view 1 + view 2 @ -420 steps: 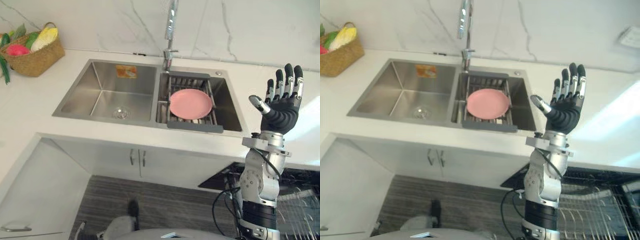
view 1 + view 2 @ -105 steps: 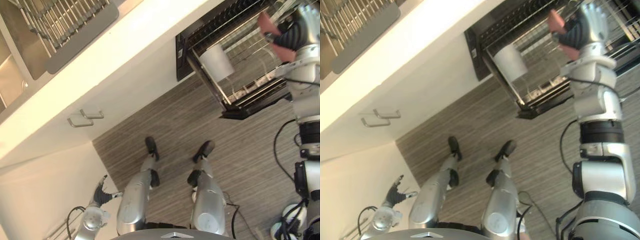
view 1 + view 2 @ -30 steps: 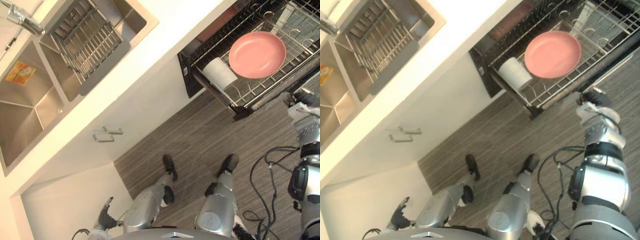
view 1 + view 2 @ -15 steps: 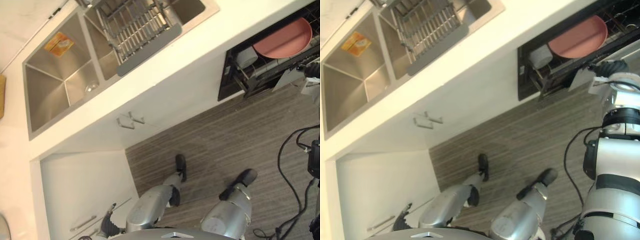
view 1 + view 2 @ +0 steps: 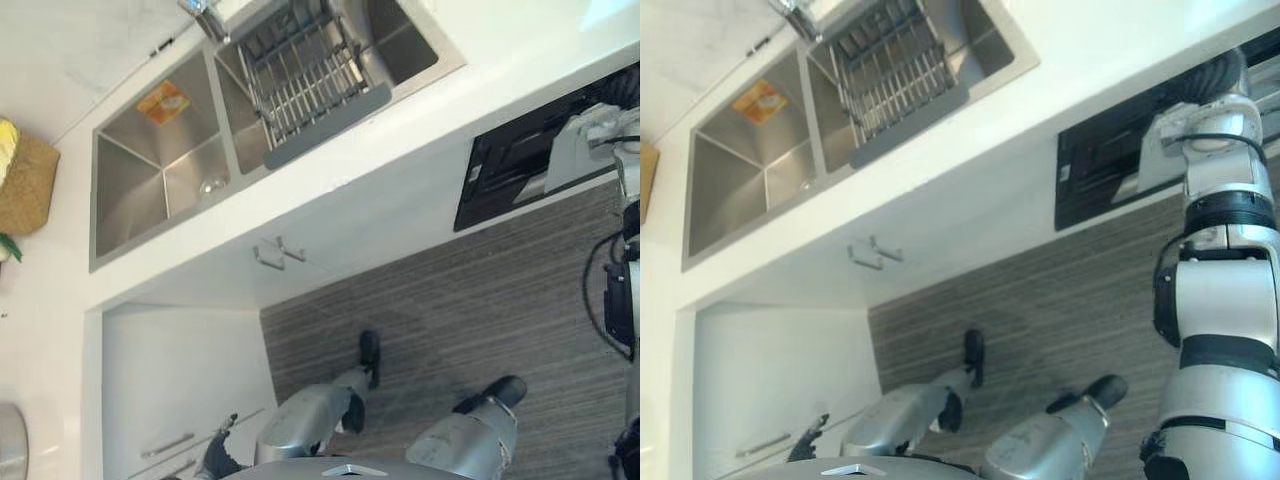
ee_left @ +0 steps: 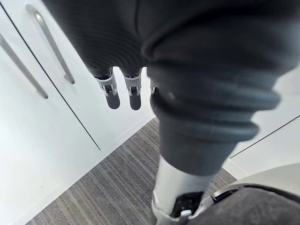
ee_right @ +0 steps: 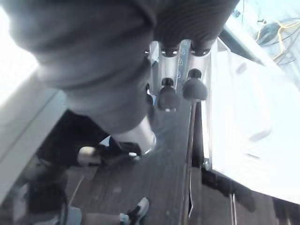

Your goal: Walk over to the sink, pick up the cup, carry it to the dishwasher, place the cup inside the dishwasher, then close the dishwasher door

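My right hand [image 5: 1217, 78] is at the edge of the white dishwasher door [image 5: 1148, 158], fingers [image 7: 168, 97] curled and gripping nothing. An off-centre push could slide them off and leave the door ajar, or catch a fingertip in the gap. The cup is in neither hand, and the dark dishwasher [image 5: 1095, 172] opening hides whether it is inside. The eye views place the door below the counter beside the sink [image 5: 150, 170], while the wrist views add the slit along the panel and my left hand [image 6: 123, 91], slack and empty by white cabinet doors [image 6: 42, 126].
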### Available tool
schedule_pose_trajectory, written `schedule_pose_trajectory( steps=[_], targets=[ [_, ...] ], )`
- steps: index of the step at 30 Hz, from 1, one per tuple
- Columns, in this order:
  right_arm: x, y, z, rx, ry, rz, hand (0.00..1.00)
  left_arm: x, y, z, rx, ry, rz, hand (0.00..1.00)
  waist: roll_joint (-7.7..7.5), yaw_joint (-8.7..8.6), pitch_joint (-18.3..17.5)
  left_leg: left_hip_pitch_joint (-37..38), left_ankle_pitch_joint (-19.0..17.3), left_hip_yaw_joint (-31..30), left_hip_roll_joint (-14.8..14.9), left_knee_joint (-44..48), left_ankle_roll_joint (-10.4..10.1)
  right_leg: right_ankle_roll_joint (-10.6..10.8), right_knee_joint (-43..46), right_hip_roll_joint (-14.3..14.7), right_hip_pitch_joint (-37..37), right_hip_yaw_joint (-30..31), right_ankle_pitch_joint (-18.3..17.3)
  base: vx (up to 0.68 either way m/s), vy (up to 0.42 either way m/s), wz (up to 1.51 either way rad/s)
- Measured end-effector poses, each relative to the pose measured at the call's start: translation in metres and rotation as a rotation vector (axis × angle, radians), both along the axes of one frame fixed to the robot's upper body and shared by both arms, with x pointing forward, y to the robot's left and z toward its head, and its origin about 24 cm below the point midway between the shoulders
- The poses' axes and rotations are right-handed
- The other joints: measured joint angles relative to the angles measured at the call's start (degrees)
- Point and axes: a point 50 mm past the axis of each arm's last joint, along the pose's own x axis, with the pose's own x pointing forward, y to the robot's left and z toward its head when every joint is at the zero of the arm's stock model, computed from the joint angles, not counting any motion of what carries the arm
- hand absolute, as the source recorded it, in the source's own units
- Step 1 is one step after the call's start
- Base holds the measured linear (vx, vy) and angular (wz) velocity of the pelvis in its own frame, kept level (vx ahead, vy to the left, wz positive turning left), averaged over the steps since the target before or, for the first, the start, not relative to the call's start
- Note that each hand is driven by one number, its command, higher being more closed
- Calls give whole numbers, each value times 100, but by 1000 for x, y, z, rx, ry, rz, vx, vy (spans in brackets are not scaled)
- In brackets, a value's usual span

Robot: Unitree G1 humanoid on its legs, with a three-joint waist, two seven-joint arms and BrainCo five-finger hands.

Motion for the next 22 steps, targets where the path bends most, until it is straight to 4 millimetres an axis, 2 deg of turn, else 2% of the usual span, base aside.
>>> schedule_pose_trajectory(
  steps=[2,4,5,6,7,8,10,11,12,13,14,15,17,19,20,22],
  targets=[
    [-2,7,-12,40,-49,43,0,2,4,1,-26,-3,57,0,-50,-28,38,59,-6,207,126,4,-14,6,-211,169,117,-29,68,80,-103,-11],
    [-14,2,-31,140,-110,72,0,7,13,1,-54,-10,165,0,-95,-21,72,255,-46,238,217,32,-38,45,-460,344,410,-91,146,151,-137,-6],
    [-21,2,-50,244,-140,111,0,8,19,-1,-82,-6,262,0,-180,-30,90,356,-64,283,272,31,-61,40,-604,456,576,-127,157,148,-132,-5],
    [-28,5,-83,357,-116,144,0,7,26,-2,-104,1,353,0,-339,-56,88,423,-89,424,354,33,-100,32,-765,589,704,-130,176,144,-137,-4],
    [-31,7,-105,429,-88,157,0,5,29,-3,-113,8,393,0,-450,-71,62,441,-98,484,396,34,-120,25,-854,664,752,-131,184,171,-176,-7],
    [-41,14,-158,577,8,160,0,0,35,-4,-125,24,464,0,-679,-107,23,532,-113,623,477,35,-208,15,-1015,792,892,-131,192,140,-157,-10],
    [-73,34,-247,776,207,110,0,-8,44,-7,-136,46,571,0,-1071,-134,-111,667,-179,803,606,34,-314,9,-1231,985,1083,-124,192,150,-168,-19],
    [-109,50,-313,966,366,20,0,-14,47,-8,-157,61,646,0,-1391,-175,-265,769,-228,928,677,34,-383,-4,-1384,1100,1199,-112,195,138,-138,-20],
    [-118,53,-326,1005,395,-6,0,-15,48,-9,-159,64,656,0,-1452,-183,-299,794,-231,947,685,34,-387,-5,-1419,1118,1232,-112,196,134,-121,-23],
    [-157,61,-369,1151,494,-126,0,-16,50,-9,-182,63,701,0,-1637,-204,-405,934,-273,1031,718,32,-446,-6,-1520,1188,1385,-110,196,118,-107,-17],
    [-201,71,-403,1270,575,-253,0,-14,53,-9,-204,54,753,0,-1772,-215,-501,1068,-292,1048,735,29,-473,-7,-1603,1237,1530,-111,196,98,-101,-18],
    [-220,76,-414,1311,606,-302,0,-13,54,-10,-216,50,776,0,-1815,-232,-547,1118,-298,1059,747,12,-481,-13,-1629,1258,1586,-110,192,54,-85,-17],
    [-275,96,-440,1407,696,-439,0,-4,55,-10,-261,32,821,0,-1899,-324,-642,1259,-299,1101,785,-6,-482,-49,-1645,1311,1696,-108,169,-4,-60,-16],
    [-293,106,-447,1437,746,-479,0,2,54,-10,-288,23,851,0,-1901,-360,-717,1288,-299,1111,815,-8,-482,-105,-1648,1352,1697,-107,128,-62,-42,-11],
    [-297,113,-449,1443,784,-482,0,4,54,-11,-296,33,856,0,-1898,-376,-763,1297,-299,1082,835,-9,-481,-140,-1653,1392,1711,-110,101,-75,-32,-3],
    [-303,113,-451,1452,804,-509,0,5,51,-12,-307,58,853,0,-1897,-398,-803,1313,-310,1008,873,-11,-477,-144,-1659,1437,1764,-139,72,-76,-19,8]
  ],
)
